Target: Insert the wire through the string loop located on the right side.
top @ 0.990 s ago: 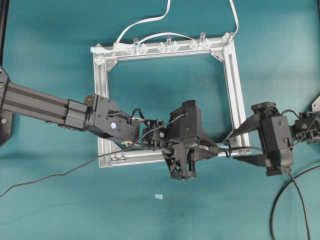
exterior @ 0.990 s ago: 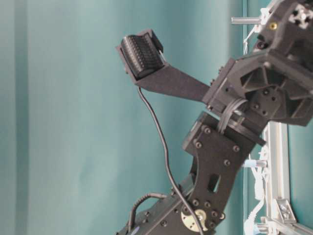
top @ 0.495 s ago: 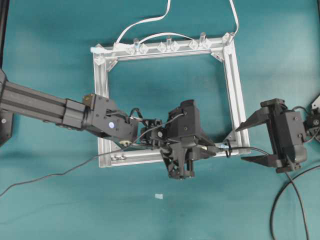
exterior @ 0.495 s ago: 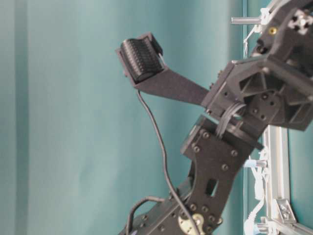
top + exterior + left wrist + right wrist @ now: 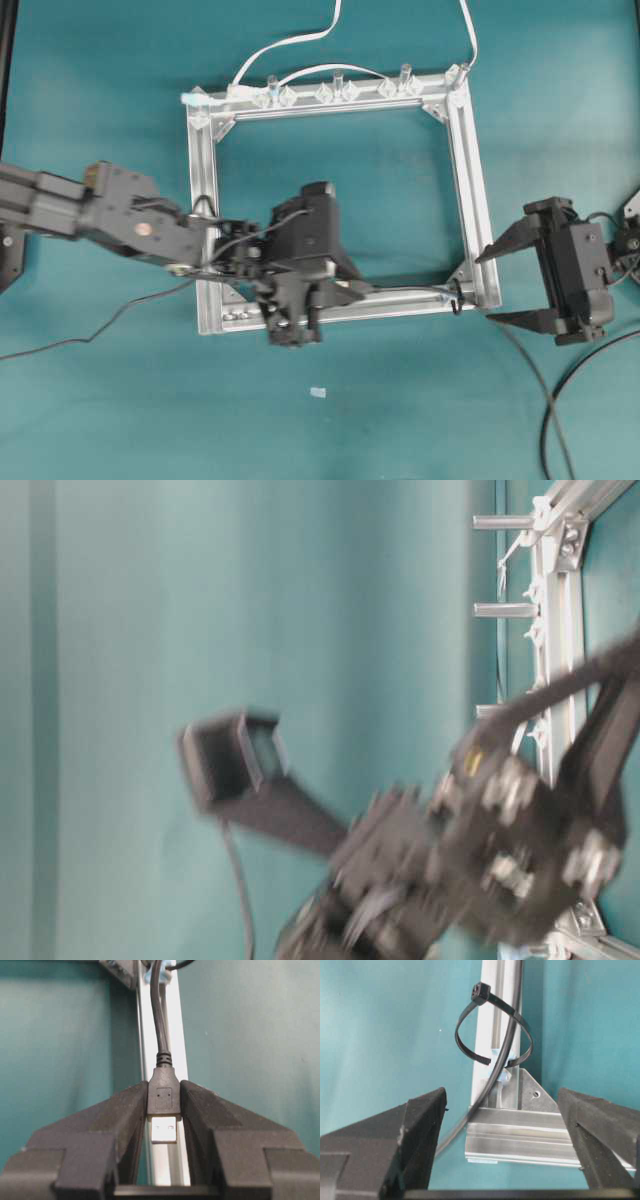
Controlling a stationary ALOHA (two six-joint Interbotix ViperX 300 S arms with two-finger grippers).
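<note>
Aluminium frame lies flat on the teal counter, a square of silver bars; the action is at its lower right corner in the overhead view. Left gripper sits over the bottom bar, jaws clamped on the plug of the wire, silvery tip pointing back into the gripper and the cable running forward along the bar, away from the jaws. Right gripper waits just outside that corner, jaws spread wide, holding nothing.

Key relation: the wire's long axis lies along the bottom bar, left to right in the overhead view, and in the right wrist view it passes through the string loop, which stands up off the bar like a thin black tie. Beyond the loop the wire drops toward the counter, between the right gripper's open jaws but low and left of centre.

Judgement: threading looks done or nearly so. The right arm is the nearer one to the free run past the loop; the left one is well back along the bar.
</note>
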